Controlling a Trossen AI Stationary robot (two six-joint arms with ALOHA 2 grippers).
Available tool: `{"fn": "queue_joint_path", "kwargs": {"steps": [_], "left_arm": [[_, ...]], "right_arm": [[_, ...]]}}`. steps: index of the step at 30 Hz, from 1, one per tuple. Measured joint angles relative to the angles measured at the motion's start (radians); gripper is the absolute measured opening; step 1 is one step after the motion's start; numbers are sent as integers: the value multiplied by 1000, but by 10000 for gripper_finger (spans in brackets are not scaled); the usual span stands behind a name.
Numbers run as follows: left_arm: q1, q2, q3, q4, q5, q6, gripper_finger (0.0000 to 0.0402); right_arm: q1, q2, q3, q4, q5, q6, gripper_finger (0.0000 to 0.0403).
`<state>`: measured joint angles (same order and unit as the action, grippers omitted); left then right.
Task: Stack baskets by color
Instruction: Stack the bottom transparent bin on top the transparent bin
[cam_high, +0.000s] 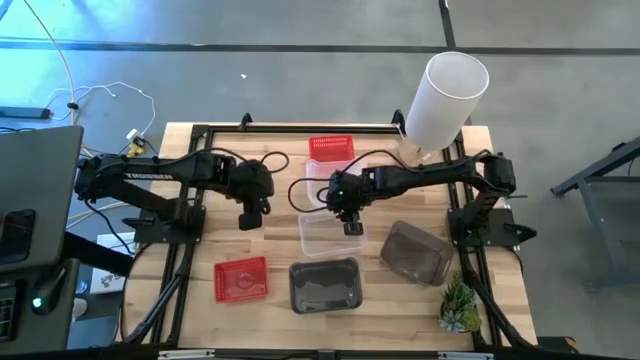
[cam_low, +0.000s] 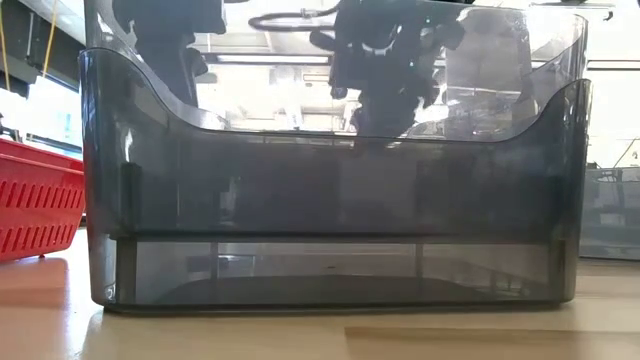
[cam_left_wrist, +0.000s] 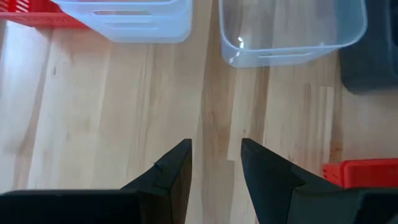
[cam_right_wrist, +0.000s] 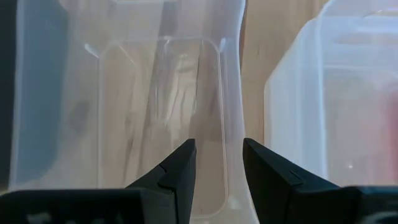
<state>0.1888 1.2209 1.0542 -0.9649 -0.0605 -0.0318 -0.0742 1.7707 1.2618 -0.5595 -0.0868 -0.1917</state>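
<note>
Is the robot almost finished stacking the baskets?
Not yet. A clear basket seems to sit against the red basket at the back; nothing matched shows. The right hand, open, hovers over another clear basket. Two grey baskets and a red one lie apart.

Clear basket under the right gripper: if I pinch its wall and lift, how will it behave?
The clear basket looks thin-walled and empty, so probably light and slightly flexible. Its smooth plastic may slip between the right gripper fingers. Held by one wall, it would likely tilt.
</note>
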Motion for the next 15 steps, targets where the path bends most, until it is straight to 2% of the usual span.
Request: {"fn": "queue_joint_path", "kwargs": {"steps": [15], "left_arm": [[18,0,0,38,-2,9,125]], "right_arm": [[-4,100,4,29,99,-4,119]]}}
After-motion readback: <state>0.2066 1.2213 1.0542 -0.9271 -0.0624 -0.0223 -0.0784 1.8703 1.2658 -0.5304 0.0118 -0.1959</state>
